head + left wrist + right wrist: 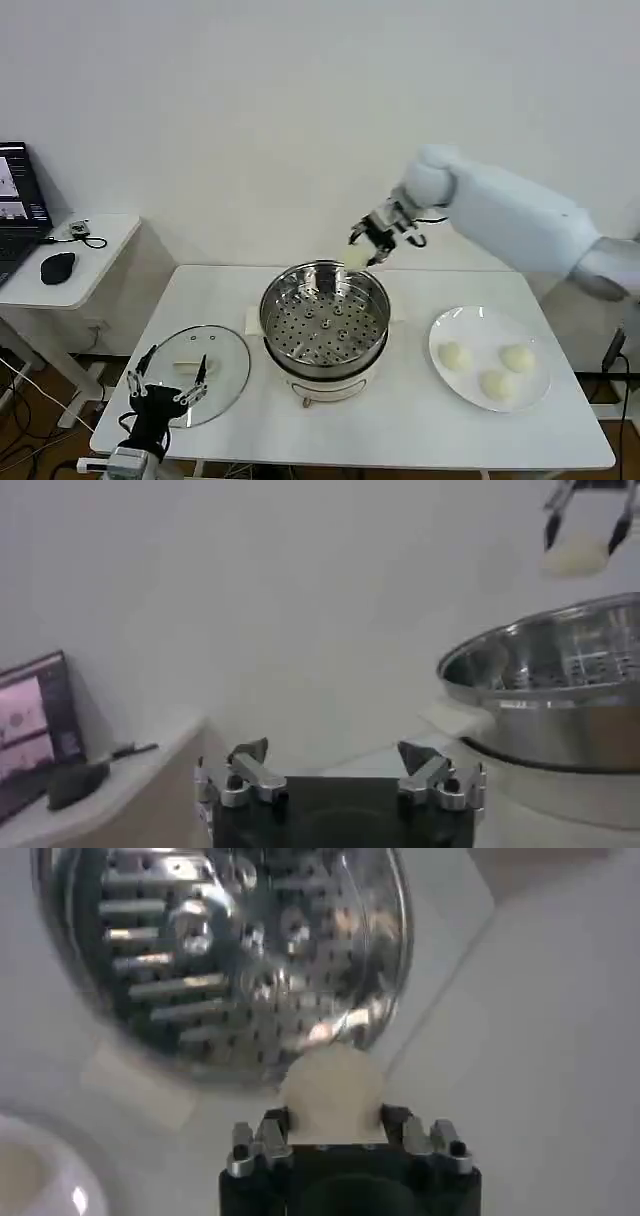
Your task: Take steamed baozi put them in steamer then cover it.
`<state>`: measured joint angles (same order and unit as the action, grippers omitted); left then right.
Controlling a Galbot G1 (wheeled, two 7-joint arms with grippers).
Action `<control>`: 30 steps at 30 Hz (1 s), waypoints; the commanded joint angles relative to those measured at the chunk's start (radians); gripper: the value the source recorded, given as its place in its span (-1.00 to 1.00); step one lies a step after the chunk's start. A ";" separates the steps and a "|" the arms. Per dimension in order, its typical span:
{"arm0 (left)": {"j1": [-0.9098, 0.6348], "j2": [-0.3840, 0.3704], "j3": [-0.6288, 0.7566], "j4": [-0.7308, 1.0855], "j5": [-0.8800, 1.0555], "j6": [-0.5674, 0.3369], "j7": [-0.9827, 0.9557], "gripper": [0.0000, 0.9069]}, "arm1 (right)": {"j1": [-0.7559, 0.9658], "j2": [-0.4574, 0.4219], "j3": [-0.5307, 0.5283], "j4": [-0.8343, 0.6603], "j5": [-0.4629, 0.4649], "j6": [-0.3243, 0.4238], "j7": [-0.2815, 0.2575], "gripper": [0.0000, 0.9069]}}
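Nearest the head camera, at roughly 7 o'clock on the table [400, 440], the left gripper [166, 392] hangs parked with its fingers spread, holding nothing, high above the table by the near rim of the glass lid [200, 372].

The steamer [325, 325] stands at the table's centre, its perforated tray bare. A white plate [490, 372] lies at 3 o'clock from it, carrying three buns [481, 372].

The right gripper [368, 243] is at 12 o'clock over the steamer's far rim, fingers clamped on the fourth bun [355, 258]. The right wrist view shows this bun [332, 1091] pinched between the fingers, with the tray [225, 958] beyond it. From the left wrist view, the gripped bun [575, 558] sits clearly above the steel rim [545, 645].

Judged status: first bun in transit, not yet released; three remain, lid still off.

Hazards from here:

1. Release over the rim. The bun appears to hang above the far edge rather than the tray centre; opening now could drop it onto the rim and let it roll to the table behind.
2. Squeeze damage (soft dough yields easily). Excess finger pressure could dent the bun or make it stick to a finger on release.
3. Rim strike. Descending without moving inward could knock the fingers against the steel wall and shift the steamer.
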<state>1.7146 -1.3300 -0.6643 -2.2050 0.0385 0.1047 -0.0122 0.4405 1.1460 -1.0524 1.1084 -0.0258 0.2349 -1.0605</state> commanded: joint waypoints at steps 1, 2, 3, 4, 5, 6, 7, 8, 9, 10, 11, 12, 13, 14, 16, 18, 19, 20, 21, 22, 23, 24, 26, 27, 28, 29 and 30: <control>0.001 0.003 -0.005 -0.004 -0.087 0.028 0.000 1.00 | -0.031 0.149 -0.060 -0.115 -0.090 0.179 0.039 0.38; 0.002 0.003 -0.006 -0.004 -0.085 0.027 0.001 1.00 | -0.037 0.155 -0.058 -0.131 -0.102 0.197 0.048 0.38; 0.004 0.001 -0.007 -0.005 -0.084 0.027 0.001 1.00 | -0.042 0.160 -0.057 -0.148 -0.123 0.218 0.057 0.38; 0.005 0.000 -0.009 -0.005 -0.083 0.027 0.000 1.00 | -0.049 0.165 -0.051 -0.165 -0.146 0.242 0.067 0.38; 0.006 -0.001 -0.011 -0.007 -0.084 0.026 0.001 1.00 | -0.051 0.169 -0.051 -0.174 -0.153 0.250 0.071 0.38; 0.008 -0.002 -0.013 -0.007 -0.083 0.026 0.001 1.00 | -0.056 0.173 -0.051 -0.185 -0.155 0.261 0.076 0.38; 0.010 -0.003 -0.016 -0.008 -0.083 0.025 0.001 1.00 | -0.059 0.175 -0.052 -0.192 -0.158 0.268 0.082 0.38; 0.011 -0.003 -0.017 -0.008 -0.082 0.024 0.001 1.00 | -0.062 0.176 -0.052 -0.194 -0.161 0.273 0.085 0.38; 0.011 -0.004 -0.018 -0.009 -0.082 0.025 0.000 1.00 | -0.066 0.179 -0.050 -0.199 -0.174 0.280 0.089 0.38; 0.011 -0.005 -0.019 -0.009 -0.082 0.025 0.000 1.00 | -0.069 0.181 -0.050 -0.202 -0.185 0.286 0.093 0.40; 0.010 -0.006 -0.019 -0.009 -0.081 0.024 0.000 1.00 | -0.070 0.182 -0.048 -0.205 -0.190 0.290 0.095 0.38; 0.010 -0.007 -0.019 -0.009 -0.080 0.024 0.000 1.00 | -0.073 0.183 -0.047 -0.209 -0.197 0.294 0.096 0.40; 0.009 -0.008 -0.019 -0.009 -0.079 0.024 0.000 1.00 | -0.076 0.187 -0.048 -0.215 -0.204 0.297 0.100 0.40; 0.009 -0.008 -0.019 -0.010 -0.079 0.024 0.000 1.00 | -0.078 0.189 -0.047 -0.220 -0.212 0.301 0.104 0.40; 0.009 -0.009 -0.018 -0.010 -0.077 0.023 0.000 1.00 | -0.083 0.194 -0.048 -0.231 -0.224 0.312 0.112 0.40; 0.010 -0.010 -0.018 -0.010 -0.075 0.023 0.000 1.00 | -0.088 0.201 -0.045 -0.239 -0.226 0.316 0.115 0.40; 0.010 -0.010 -0.018 -0.011 -0.075 0.022 0.000 1.00 | -0.090 0.203 -0.043 -0.241 -0.227 0.317 0.115 0.40; 0.010 -0.011 -0.019 -0.012 -0.075 0.022 0.000 1.00 | -0.094 0.207 -0.039 -0.246 -0.235 0.321 0.115 0.40; 0.010 -0.011 -0.020 -0.012 -0.075 0.021 0.000 1.00 | -0.095 0.209 -0.039 -0.249 -0.239 0.323 0.115 0.40; 0.011 -0.011 -0.021 -0.013 -0.075 0.021 0.000 1.00 | -0.097 0.210 -0.041 -0.251 -0.243 0.324 0.114 0.40; 0.011 -0.011 -0.022 -0.014 -0.075 0.020 0.000 1.00 | -0.099 0.210 -0.044 -0.254 -0.246 0.327 0.115 0.40; 0.012 -0.011 -0.023 -0.013 -0.075 0.019 0.000 1.00 | -0.100 0.211 -0.045 -0.256 -0.246 0.329 0.115 0.40; 0.013 -0.012 -0.024 -0.014 -0.075 0.019 0.000 1.00 | -0.100 0.211 -0.045 -0.258 -0.249 0.331 0.115 0.42; 0.014 -0.013 -0.024 -0.016 -0.075 0.019 0.000 1.00 | -0.100 0.210 -0.045 -0.258 -0.251 0.334 0.116 0.49; 0.015 -0.014 -0.024 -0.017 -0.076 0.019 0.000 1.00 | -0.098 0.210 -0.045 -0.259 -0.257 0.338 0.119 0.56; 0.015 -0.015 -0.024 -0.018 -0.075 0.018 0.000 1.00 | -0.096 0.209 -0.045 -0.260 -0.261 0.342 0.121 0.64; 0.016 -0.015 -0.023 -0.020 -0.076 0.018 -0.001 1.00 | -0.094 0.208 -0.045 -0.261 -0.262 0.348 0.126 1.00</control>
<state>1.7299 -1.3459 -0.6870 -2.2264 -0.0313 0.1214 -0.0127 0.3521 1.3394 -1.0949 0.8683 -0.2573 0.5513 -0.9461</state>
